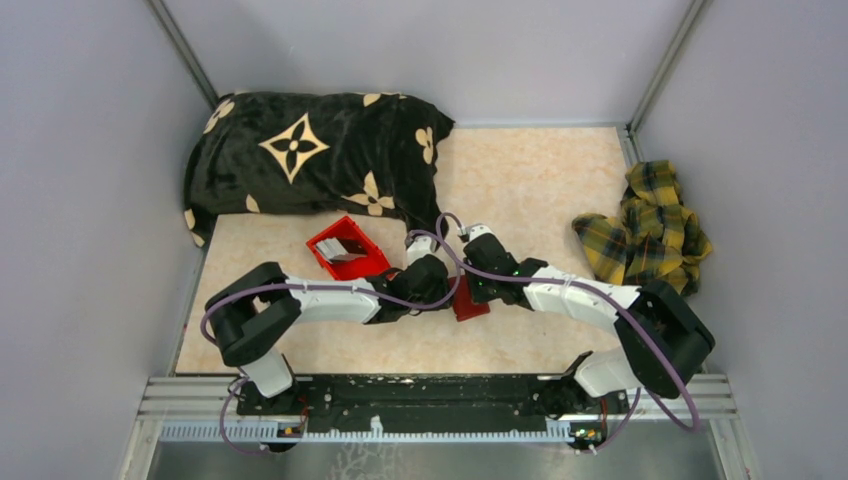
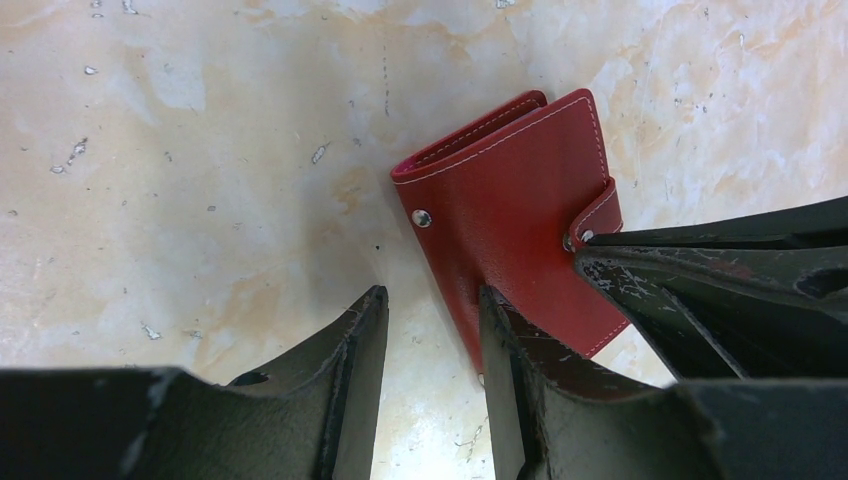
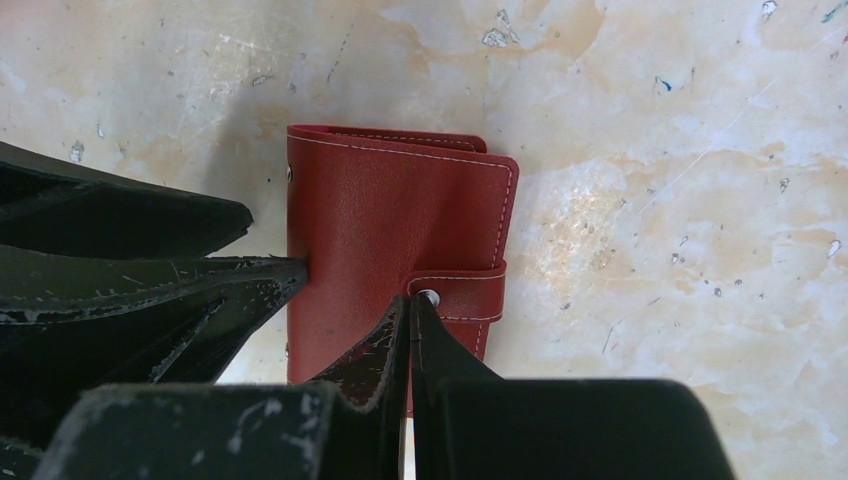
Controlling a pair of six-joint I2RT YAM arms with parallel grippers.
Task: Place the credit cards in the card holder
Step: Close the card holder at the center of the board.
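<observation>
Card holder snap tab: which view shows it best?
Right wrist: the snap tab sits mid-frame, closed across the card holder. Left wrist shows it at the edge, partly behind the right fingers. Top external shows only a red sliver between the arms.

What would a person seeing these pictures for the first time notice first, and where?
The closed dark-red card holder lies near the middle of the table, both tools at it: the right tool shut at its snap tab, the left tool open at its edge. Around it are a black cushion with tan flowers at the far left, a bright red bin holding pale cards, and a yellow plaid cloth at the right.
</observation>
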